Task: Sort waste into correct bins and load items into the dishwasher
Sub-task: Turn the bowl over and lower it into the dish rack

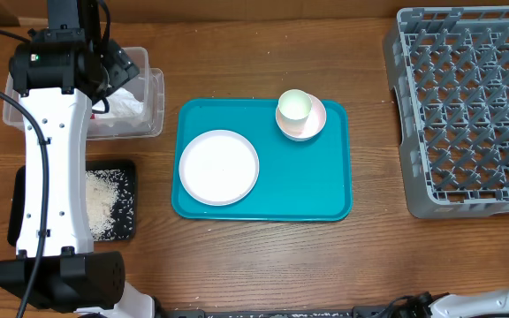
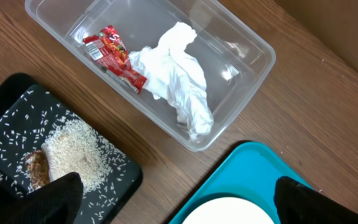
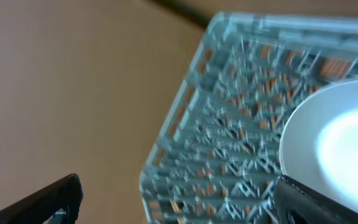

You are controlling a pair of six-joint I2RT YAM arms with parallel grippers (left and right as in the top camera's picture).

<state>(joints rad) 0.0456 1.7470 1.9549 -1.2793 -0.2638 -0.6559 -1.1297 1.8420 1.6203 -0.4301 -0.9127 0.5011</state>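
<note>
My left gripper [image 2: 182, 205] hangs open and empty over the clear tub. The clear tub [image 2: 241, 37] holds the crumpled white napkin [image 2: 179, 78] and the red wrapper [image 2: 114, 55]. The black tray [image 2: 8, 109] holds rice [image 2: 73, 152] and a brown scrap [image 2: 37, 168]. On the teal tray [image 1: 316, 190] lie the white plate [image 1: 219, 166] and the cup [image 1: 294, 106] on its pink saucer [image 1: 312, 126]. My right gripper [image 3: 179, 202] is open beside the grey dish rack [image 3: 229, 143], where a pale round dish [image 3: 334, 143] rests, blurred.
The left arm [image 1: 56, 177] reaches over the black tray [image 1: 126, 172] and part of the clear tub [image 1: 153, 88]. The dish rack [image 1: 467, 110] fills the right end of the wooden table, running past the frame edge.
</note>
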